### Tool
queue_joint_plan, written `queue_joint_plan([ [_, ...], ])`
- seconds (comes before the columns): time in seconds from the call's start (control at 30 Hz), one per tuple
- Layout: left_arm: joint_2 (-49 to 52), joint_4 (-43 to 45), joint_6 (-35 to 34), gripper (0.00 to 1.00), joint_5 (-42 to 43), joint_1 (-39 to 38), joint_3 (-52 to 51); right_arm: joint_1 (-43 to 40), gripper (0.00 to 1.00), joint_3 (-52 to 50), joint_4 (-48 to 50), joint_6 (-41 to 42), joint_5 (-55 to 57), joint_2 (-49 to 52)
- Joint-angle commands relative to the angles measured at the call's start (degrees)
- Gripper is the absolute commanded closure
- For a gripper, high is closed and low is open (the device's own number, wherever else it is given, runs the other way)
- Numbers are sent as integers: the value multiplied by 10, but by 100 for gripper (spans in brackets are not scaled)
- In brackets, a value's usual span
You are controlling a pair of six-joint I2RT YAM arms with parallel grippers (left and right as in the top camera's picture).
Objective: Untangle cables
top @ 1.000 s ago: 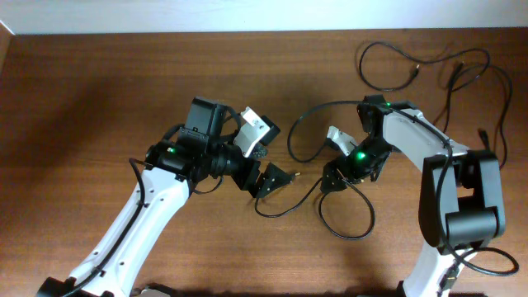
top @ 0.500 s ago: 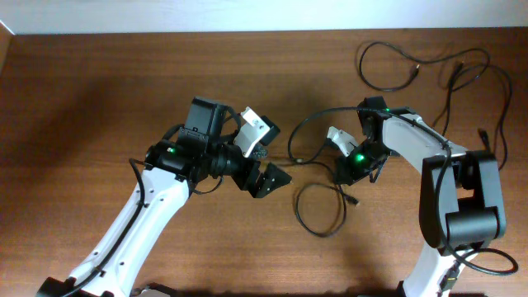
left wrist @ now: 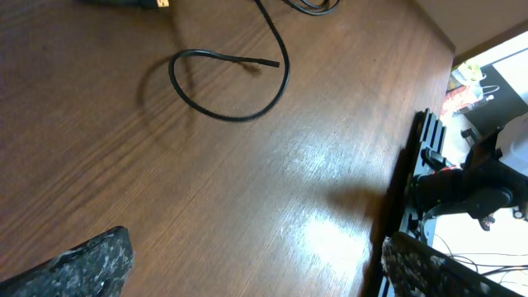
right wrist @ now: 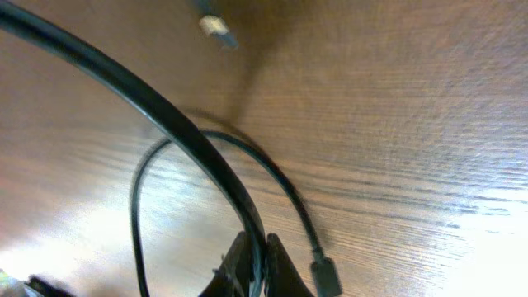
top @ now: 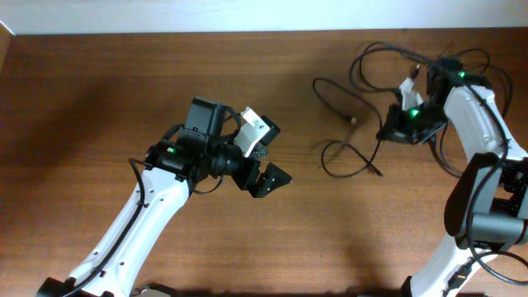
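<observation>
Brown wood-grain table (top: 99, 99) is seen from above and fills almost the whole view. Two white and black robot arms are reached over it. The left arm (top: 136, 219) is stretched from the bottom edge toward the middle, and the right arm (top: 478, 124) is bent along the right edge toward the far right corner.

The left gripper (top: 274, 157) is held near the table's middle with its jaws spread wide and nothing between them. In its wrist view only bare wood is framed between the two finger pads (left wrist: 91, 260).

The right gripper (top: 394, 132) is clenched. In its wrist view the fingertips are pinched on one black held cable (right wrist: 165, 115), which is drawn up from the pinch toward the upper left corner.

The cables (top: 358, 66) are gathered mostly at the far right of the table, by the right gripper, where several thin black strands are crossed over one another. One loop (top: 324, 158) is laid on the wood just left of the right gripper, well apart from the left gripper. A small metal-tipped plug (top: 352, 120) is seen above that loop, at the other end of the same strand.
</observation>
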Motion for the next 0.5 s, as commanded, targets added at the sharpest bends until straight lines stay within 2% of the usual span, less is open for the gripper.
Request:
queue_joint_plan([
  [0.0, 0, 0, -3, 1, 2, -1, 5, 0, 96, 100, -70, 53, 58, -5],
  [0.13, 0, 0, -3, 1, 2, -1, 5, -1, 96, 219, -164, 66, 77, -33],
  [0.27, 0, 0, -3, 1, 2, -1, 5, -8, 96, 271, -182, 145, 231, -119],
  [0.33, 0, 0, -3, 1, 2, -1, 5, -48, 96, 271, -181, 171, 250, -160],
  [0.47, 0, 0, -3, 1, 2, -1, 5, -186, 96, 271, -189, 173, 251, -196],
])
